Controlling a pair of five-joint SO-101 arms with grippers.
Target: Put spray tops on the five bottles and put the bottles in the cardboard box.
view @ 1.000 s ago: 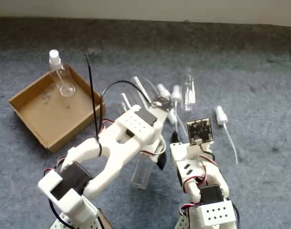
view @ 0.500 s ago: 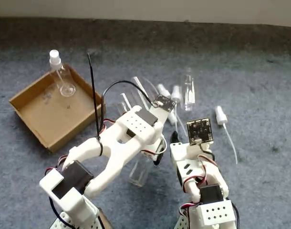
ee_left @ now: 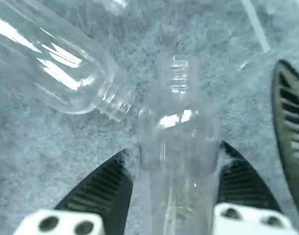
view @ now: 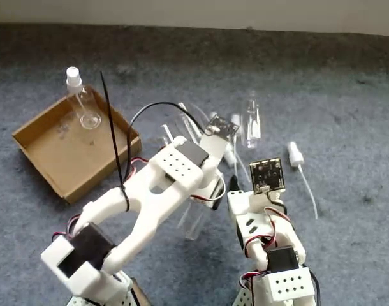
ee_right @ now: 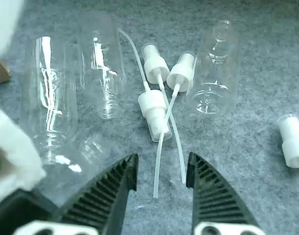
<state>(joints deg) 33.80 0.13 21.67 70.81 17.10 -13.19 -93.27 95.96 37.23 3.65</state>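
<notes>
Status: 1 of 5 done. One capped bottle [view: 83, 102] stands in the cardboard box [view: 51, 156], at its far corner. The box sits toward the far left corner of the worktop [view: 347, 127].

Four to go: an open-necked bottle [ee_left: 178, 142] in the left claw [ee_left: 174, 156], plus three bare bottles [ee_right: 46, 103] lying mid-worktop. Four spray tops [ee_right: 157, 88] are loose, three clustered among the bottles and one nearer the right edge.

Left claw: jaws closed on the open-necked bottle's body, one each side, neck pointing away from the wrist.

Right claw [ee_right: 161, 159]: jaws partly open, holding nothing, hovering by the cluster's dip tubes.
</notes>
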